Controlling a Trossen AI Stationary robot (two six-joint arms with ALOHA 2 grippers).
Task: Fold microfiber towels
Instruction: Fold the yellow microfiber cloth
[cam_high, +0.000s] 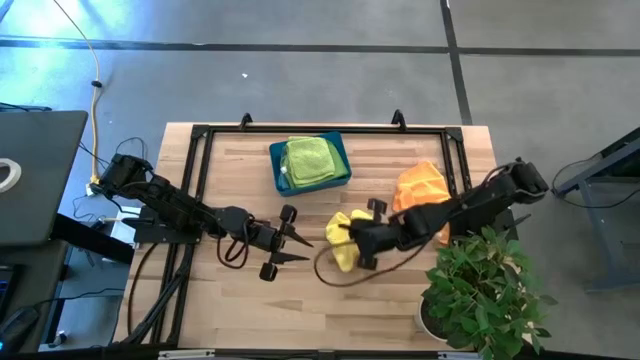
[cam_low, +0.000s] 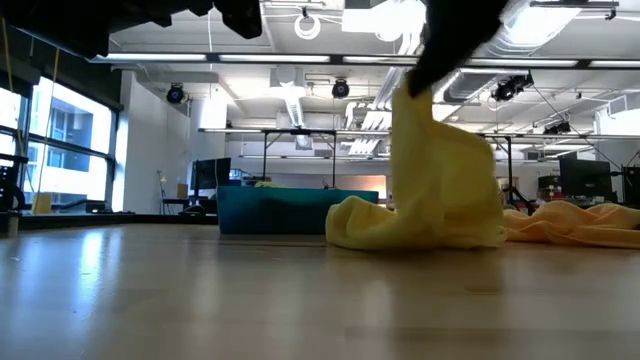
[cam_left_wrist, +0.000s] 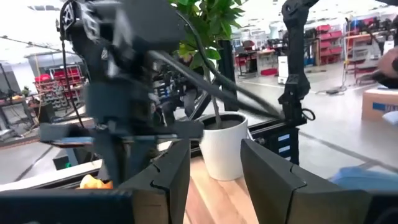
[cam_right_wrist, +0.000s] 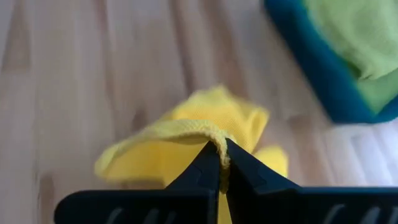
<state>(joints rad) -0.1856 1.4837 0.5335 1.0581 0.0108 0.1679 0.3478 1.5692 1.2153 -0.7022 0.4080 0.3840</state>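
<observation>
At mid-table, right tool pinches yellow towel.

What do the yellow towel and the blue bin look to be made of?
Yellow towel: soft matte cloth, probably microfiber; it droops in folds from the right gripper. Blue bin: looks like rigid smooth plastic, with straight walls that hold their shape.
</observation>
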